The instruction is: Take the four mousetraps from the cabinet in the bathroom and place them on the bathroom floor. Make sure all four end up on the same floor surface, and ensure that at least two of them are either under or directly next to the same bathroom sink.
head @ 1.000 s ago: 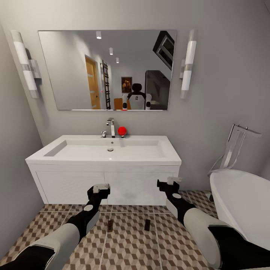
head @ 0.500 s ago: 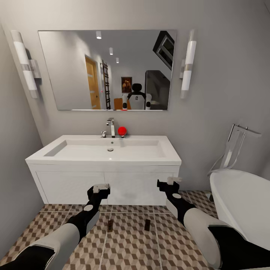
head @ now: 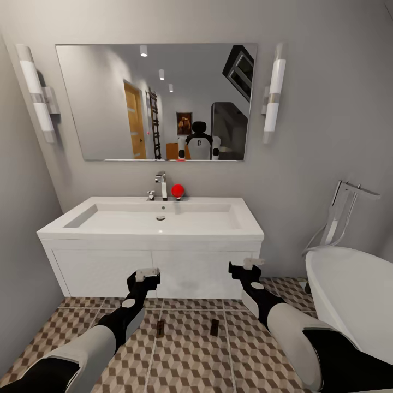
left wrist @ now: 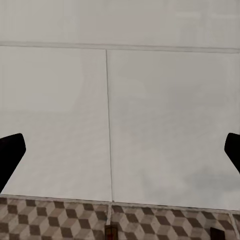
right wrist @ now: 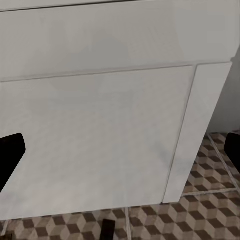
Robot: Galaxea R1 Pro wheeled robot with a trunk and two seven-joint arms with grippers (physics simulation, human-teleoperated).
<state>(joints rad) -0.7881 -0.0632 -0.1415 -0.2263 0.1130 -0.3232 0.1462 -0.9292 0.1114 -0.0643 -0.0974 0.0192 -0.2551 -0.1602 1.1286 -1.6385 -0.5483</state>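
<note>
I see my left gripper (head: 146,272) spread wide and empty before the bathroom sink (head: 153,232). Two mousetraps (head: 160,328) (head: 214,327) lie on the bathroom floor (head: 185,355) just before the sink, well apart. My right gripper (head: 251,264) likewise spread, empty.

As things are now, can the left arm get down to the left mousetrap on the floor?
Probably yes. The left mousetrap lies bare on the floor in front of the sink, below the left gripper. The fingers are spread and hold nothing, and nothing stands between them and the mousetrap.
</note>
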